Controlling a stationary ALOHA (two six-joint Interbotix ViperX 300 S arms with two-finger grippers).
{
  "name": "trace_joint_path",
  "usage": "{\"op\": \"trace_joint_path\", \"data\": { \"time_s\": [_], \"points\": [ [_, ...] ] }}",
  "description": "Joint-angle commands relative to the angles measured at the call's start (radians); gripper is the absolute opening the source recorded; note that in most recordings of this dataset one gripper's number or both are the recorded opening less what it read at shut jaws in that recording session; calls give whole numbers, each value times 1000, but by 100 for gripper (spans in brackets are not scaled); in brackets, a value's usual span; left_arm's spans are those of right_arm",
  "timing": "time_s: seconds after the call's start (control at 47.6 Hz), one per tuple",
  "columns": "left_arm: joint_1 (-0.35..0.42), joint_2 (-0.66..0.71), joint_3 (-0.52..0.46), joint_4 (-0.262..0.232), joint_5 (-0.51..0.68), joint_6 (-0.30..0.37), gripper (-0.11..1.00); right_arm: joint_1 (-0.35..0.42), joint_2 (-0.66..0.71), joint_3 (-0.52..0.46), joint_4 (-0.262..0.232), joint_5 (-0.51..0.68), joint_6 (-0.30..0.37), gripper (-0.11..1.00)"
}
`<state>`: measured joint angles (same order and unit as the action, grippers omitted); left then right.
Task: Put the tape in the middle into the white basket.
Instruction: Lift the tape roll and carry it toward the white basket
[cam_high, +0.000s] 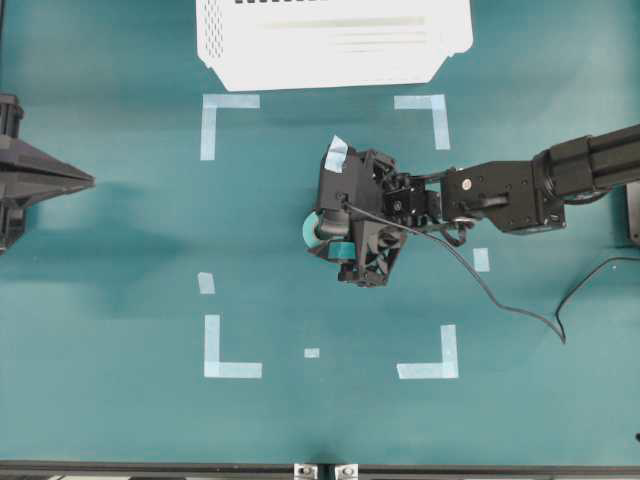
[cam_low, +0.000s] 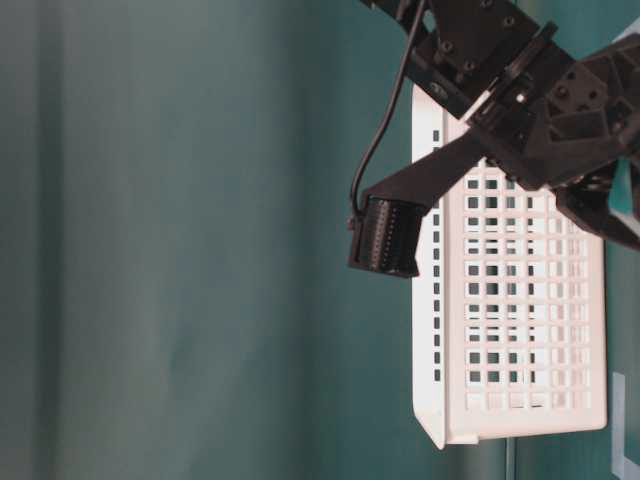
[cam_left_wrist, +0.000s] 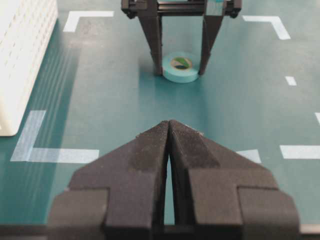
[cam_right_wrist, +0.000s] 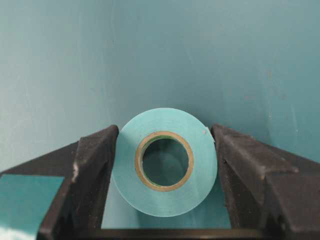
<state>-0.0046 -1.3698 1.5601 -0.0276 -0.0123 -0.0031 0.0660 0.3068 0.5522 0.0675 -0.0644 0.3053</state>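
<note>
The tape, a small light teal roll with a tan core, lies flat on the green table in the middle of the marked square. It also shows in the left wrist view and peeks out under the arm in the overhead view. My right gripper points down over it, with one finger pressed on each side of the roll; it also shows overhead. The white basket stands at the table's far edge. My left gripper is shut and empty, far off at the left edge.
Pale-blue tape corner marks outline a square on the table, with small loose strips near it. The basket's lattice wall shows at the right of the table-level view and the left of the left wrist view. A black cable trails from the right arm.
</note>
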Motion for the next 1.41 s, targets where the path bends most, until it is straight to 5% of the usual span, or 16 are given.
{"op": "trace_joint_path", "data": {
  "time_s": [0.0,0.546,1.387],
  "points": [
    [-2,9,-12,-2,-3,-2,-11,5,-12,-5,-2,12,2,66],
    [0,9,-12,-2,-5,-2,-11,9,-74,-5,-2,21,2,66],
    [0,9,-11,-2,-3,-2,-11,-12,-383,-5,-101,198,2,66]
  ]
}}
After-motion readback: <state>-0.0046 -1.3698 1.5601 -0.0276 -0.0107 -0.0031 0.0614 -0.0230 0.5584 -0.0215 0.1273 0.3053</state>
